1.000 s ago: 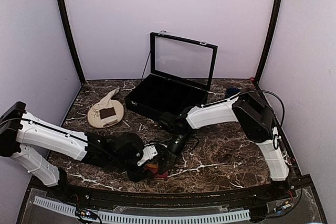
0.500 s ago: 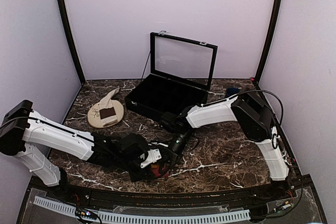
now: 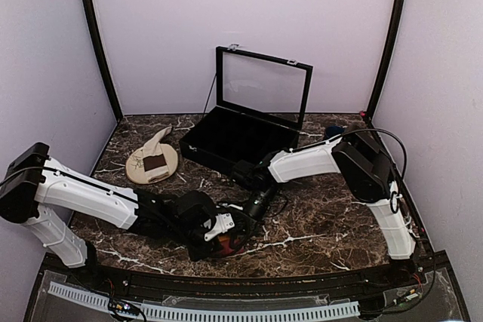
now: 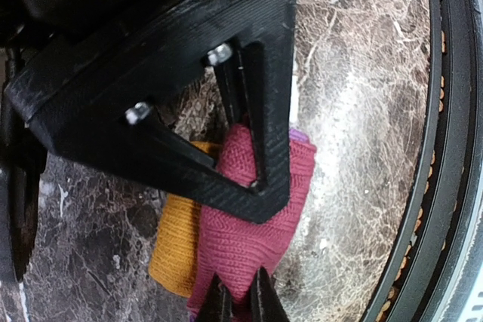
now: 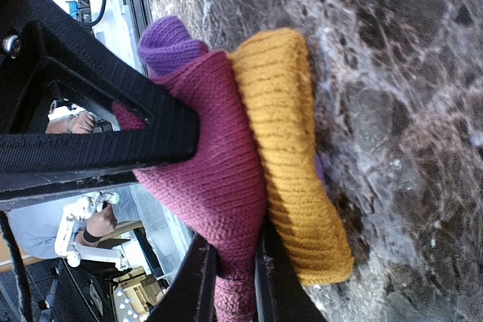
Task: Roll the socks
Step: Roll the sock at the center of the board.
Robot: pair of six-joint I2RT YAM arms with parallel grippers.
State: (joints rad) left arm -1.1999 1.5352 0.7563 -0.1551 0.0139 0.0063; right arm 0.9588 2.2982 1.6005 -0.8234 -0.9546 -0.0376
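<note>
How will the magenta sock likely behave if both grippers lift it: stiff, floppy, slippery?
Probably floppy: the magenta sock bunches into soft folds where the right gripper and left gripper pinch it. Its fine knit likely resists slipping. The orange end may sag.

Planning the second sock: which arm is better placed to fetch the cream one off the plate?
Left, likely: the cream sock on the plate lies on its side; left gripper and right gripper both pinch the pink sock.
</note>
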